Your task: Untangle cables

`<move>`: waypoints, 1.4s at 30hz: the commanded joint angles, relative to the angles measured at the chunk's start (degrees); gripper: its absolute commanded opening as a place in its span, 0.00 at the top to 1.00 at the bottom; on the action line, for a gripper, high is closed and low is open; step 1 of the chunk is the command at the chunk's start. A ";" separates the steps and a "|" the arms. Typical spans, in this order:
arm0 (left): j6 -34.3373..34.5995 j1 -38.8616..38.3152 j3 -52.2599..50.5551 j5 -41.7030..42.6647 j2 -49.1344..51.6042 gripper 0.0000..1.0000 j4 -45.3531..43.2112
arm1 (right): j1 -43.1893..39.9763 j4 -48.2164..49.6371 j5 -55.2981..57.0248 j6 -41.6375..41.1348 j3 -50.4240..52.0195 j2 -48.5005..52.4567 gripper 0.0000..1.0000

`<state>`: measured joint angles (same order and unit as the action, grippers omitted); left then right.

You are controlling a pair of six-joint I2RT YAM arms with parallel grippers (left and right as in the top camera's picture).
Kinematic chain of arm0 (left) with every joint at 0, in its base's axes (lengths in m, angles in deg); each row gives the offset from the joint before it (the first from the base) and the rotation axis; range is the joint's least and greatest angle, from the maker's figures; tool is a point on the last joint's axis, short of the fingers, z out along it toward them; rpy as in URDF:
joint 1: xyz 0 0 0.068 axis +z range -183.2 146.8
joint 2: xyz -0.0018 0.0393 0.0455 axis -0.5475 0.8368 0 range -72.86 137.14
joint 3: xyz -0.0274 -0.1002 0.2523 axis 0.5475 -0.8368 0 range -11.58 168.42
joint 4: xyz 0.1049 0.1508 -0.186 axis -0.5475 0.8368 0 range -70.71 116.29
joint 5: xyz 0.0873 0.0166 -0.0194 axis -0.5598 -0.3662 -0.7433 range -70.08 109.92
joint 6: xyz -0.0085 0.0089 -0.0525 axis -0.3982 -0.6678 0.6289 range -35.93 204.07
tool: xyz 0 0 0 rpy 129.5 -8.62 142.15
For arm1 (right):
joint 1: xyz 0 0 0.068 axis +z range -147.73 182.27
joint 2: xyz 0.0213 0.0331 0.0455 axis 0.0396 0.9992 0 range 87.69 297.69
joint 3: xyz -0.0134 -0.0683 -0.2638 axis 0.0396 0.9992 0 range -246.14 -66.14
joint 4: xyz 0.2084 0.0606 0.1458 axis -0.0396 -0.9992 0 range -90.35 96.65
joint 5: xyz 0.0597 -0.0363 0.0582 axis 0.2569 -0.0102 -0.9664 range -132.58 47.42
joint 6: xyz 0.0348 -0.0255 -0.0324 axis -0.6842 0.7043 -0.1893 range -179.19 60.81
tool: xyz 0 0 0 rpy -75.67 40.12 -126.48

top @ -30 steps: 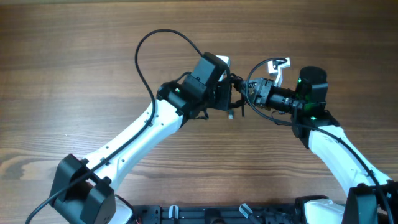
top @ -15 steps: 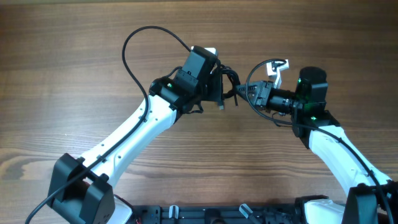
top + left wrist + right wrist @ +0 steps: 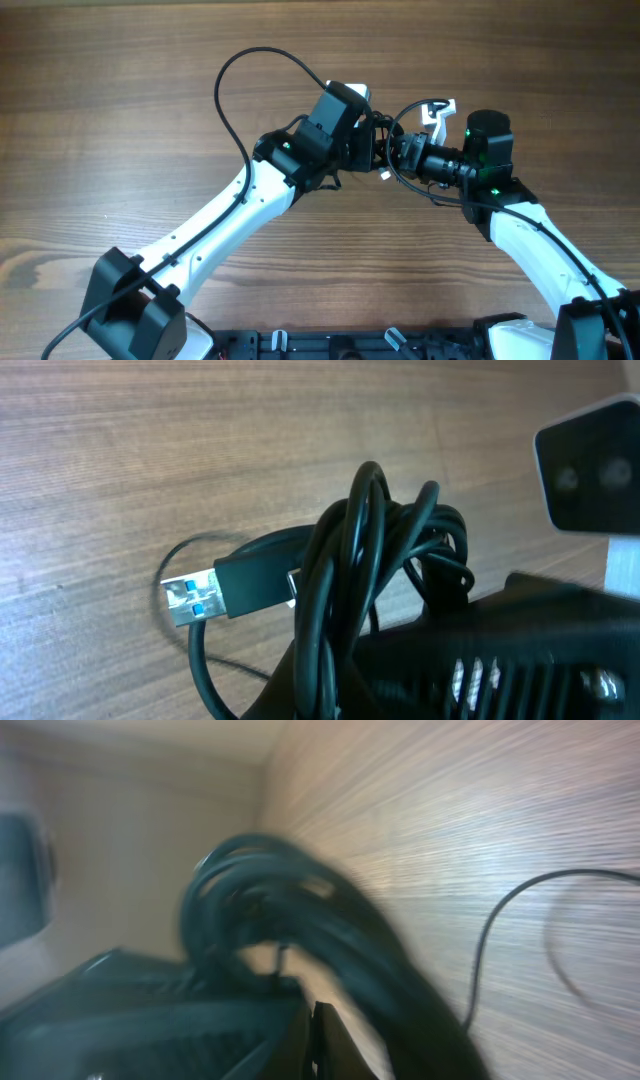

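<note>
The cables (image 3: 335,570), judged a light, limp coil pinched by the left pincer (image 3: 374,150), are best taken behind the stiff plug (image 3: 200,596); the right pincer (image 3: 400,153) is shut.

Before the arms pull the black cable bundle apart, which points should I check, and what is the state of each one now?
1. Bundle of thin black cables separated into loose loops: not ok, it is one tight coil.
2. Black USB plug with blue insert sticking out free of the coil: ok.
3. Left gripper firmly closed on the bundle: cannot tell, grip hidden.
4. Right gripper firmly closed on the bundle: cannot tell, wrist view blurred.
5. Bundle lifted off the brown wooden table: cannot tell.
</note>
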<state>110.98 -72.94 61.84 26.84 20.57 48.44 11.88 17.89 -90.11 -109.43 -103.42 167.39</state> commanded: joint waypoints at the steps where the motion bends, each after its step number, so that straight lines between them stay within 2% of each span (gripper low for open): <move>1: 0.52 -0.74 0.39 1.77 -0.85 0.96 -1.11 | 0.44 -1.44 5.53 1.88 -0.63 0.35 0.91; 3: 0.52 0.04 0.39 1.05 -0.85 0.96 -1.01 | 0.31 -1.44 4.74 2.73 -0.63 0.24 0.73; 8: 0.28 3.82 0.39 -3.63 -0.85 0.96 1.18 | -2.34 -1.18 -2.27 7.26 -0.63 -1.16 0.46; 11: -2.29 6.67 0.39 -3.06 -0.85 0.96 2.12 | -4.20 -1.31 -5.46 14.71 -0.66 -2.10 0.28; 13: -7.10 8.17 0.39 0.44 -0.85 0.96 1.81 | -4.22 -1.84 -5.20 19.56 -0.63 -2.01 0.20; 15: -12.13 9.33 0.39 5.03 -0.85 0.96 1.62 | -4.17 -3.30 -3.93 23.41 -0.63 -1.88 0.18; 17: -17.00 10.51 0.39 11.69 -0.85 0.96 1.62 | -3.89 -4.98 -1.68 25.53 -0.63 -1.86 0.18; 20: -20.50 11.80 0.39 20.13 -0.85 0.96 1.42 | -3.37 -5.14 -1.60 27.80 -0.63 -1.81 0.18; 26: -20.52 12.28 0.39 23.12 -0.85 0.96 0.85 | 0.15 -5.14 -1.33 31.21 -0.63 -1.81 0.17; 31: -20.44 12.28 0.39 22.77 -0.85 0.96 0.57 | 2.03 -6.69 -0.46 30.32 -0.63 -1.81 0.42; 36: -12.09 12.28 0.39 11.30 -0.85 0.96 0.90 | 2.01 -12.41 6.23 25.83 -0.63 -1.81 0.54; 39: -10.99 12.17 0.39 10.38 -0.85 0.96 0.85 | 2.01 -12.98 5.55 25.77 -0.63 -1.81 0.69; 42: -11.02 11.39 0.39 10.36 -0.85 0.96 1.14 | 2.01 -12.72 5.46 24.50 -0.63 -1.81 0.78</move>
<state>97.80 -61.16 61.87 39.74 20.57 49.73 13.76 5.17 -85.98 -83.64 -103.46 166.19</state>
